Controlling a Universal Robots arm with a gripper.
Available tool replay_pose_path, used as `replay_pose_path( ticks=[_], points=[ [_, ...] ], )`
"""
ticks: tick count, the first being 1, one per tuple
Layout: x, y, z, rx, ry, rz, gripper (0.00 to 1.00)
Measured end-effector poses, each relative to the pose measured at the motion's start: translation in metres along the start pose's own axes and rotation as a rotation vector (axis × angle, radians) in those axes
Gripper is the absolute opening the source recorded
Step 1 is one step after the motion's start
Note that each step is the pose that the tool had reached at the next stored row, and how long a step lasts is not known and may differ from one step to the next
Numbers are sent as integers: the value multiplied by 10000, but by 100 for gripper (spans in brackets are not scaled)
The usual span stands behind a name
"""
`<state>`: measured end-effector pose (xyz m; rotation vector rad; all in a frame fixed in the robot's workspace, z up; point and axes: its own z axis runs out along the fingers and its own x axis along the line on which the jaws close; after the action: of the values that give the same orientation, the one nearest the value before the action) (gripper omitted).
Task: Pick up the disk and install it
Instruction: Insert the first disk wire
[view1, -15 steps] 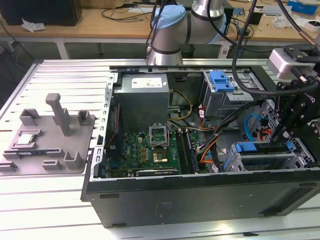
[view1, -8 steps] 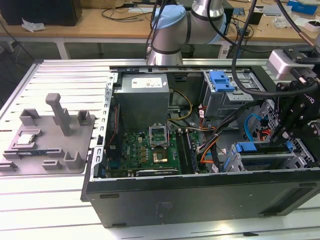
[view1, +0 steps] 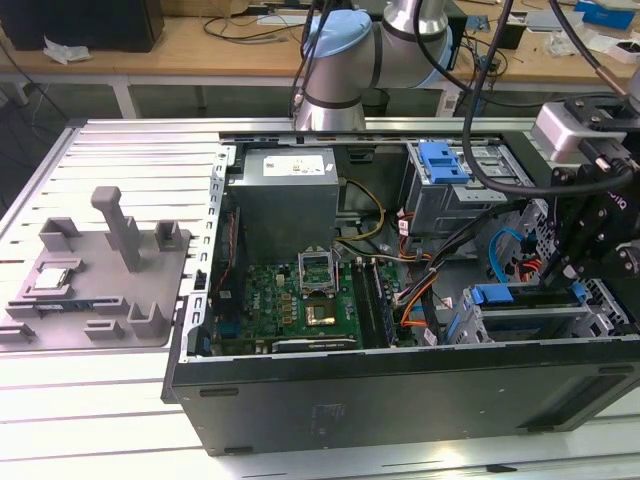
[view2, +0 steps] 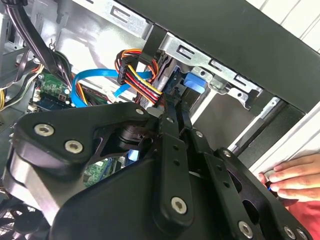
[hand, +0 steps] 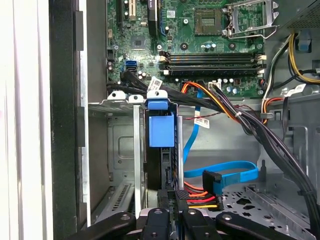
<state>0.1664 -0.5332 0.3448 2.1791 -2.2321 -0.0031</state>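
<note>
one disk (hand: 155, 165) on edge in drive bay (hand: 122, 150) | claw (hand: 176, 215) fingers together at its end | likely stiff, weighty, shock-fragile; hold rail edges

1. The disk (hand: 161, 132) stands on edge in the drive cage (hand: 120, 145) at the case's side wall, blue rail outward;
2. the gripper (hand: 172, 202) sits at the disk's near end;
3. a blue cable (hand: 240, 171) lies beside the cage; the motherboard (hand: 210, 55) lies beyond.

Bright overhead light glares off the white table (view1: 90, 420), leaving shadow inside the computer case (view1: 400, 400).
</note>
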Motion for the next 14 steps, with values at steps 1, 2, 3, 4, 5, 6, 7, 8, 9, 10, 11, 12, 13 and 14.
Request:
replay_pose_path(
  ticks=[1,2,3,4,5,6,7,8,9,10,11,12,13,14],
  points=[
    [0,0,2,0,0,0,16],
    [0,0,4,0,-1,0,16],
    [0,0,6,0,-1,0,16],
    [0,0,8,0,0,0,16],
    [0,0,9,0,0,-1,16],
    [0,0,11,0,0,-1,16],
    [0,0,13,0,0,0,16],
    [0,0,15,0,0,0,16],
    [0,0,16,0,0,0,16],
    [0,-1,17,0,0,0,16],
    [0,-1,17,0,0,-1,16],
    [0,0,18,0,0,0,16],
    [0,0,18,0,0,-1,16],
    [0,0,17,0,0,0,16]
  ],
)
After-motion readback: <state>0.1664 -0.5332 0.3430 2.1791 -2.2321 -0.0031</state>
